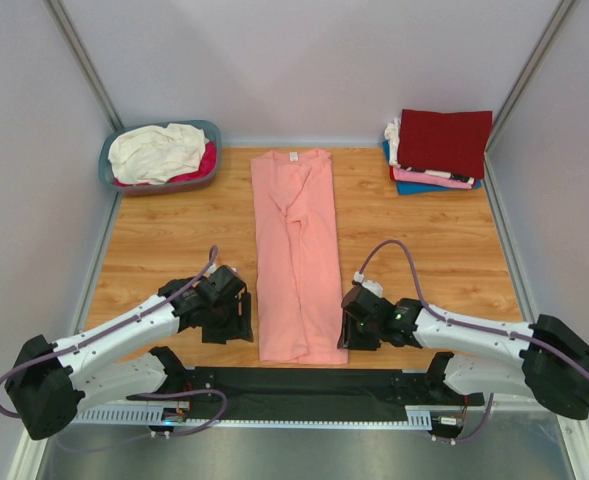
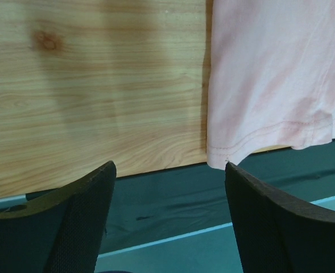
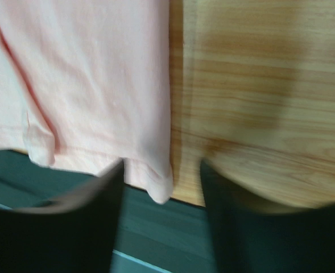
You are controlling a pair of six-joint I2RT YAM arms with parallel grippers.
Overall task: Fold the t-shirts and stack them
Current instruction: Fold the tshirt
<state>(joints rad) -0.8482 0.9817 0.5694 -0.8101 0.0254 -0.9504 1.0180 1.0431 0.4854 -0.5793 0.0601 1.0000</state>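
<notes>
A salmon-pink t-shirt (image 1: pixel 295 255) lies folded into a long narrow strip down the middle of the wooden table, collar at the far end. My left gripper (image 1: pixel 230 328) hovers just left of its near hem, and my right gripper (image 1: pixel 360 335) just right of it. In the left wrist view the left gripper (image 2: pixel 170 166) is open and empty, with the shirt's hem corner (image 2: pixel 219 160) by its right fingertip. In the blurred right wrist view the right gripper (image 3: pixel 162 168) is open, and the other hem corner (image 3: pixel 160 186) hangs loose between its fingers.
A blue-grey basket (image 1: pixel 210 131) at the far left holds a cream-white tee (image 1: pixel 156 150) over a magenta one (image 1: pixel 205 162). At the far right is a stack of folded tees with a dark red one (image 1: pixel 444 141) on top. A dark mat (image 1: pixel 304 385) runs along the near table edge.
</notes>
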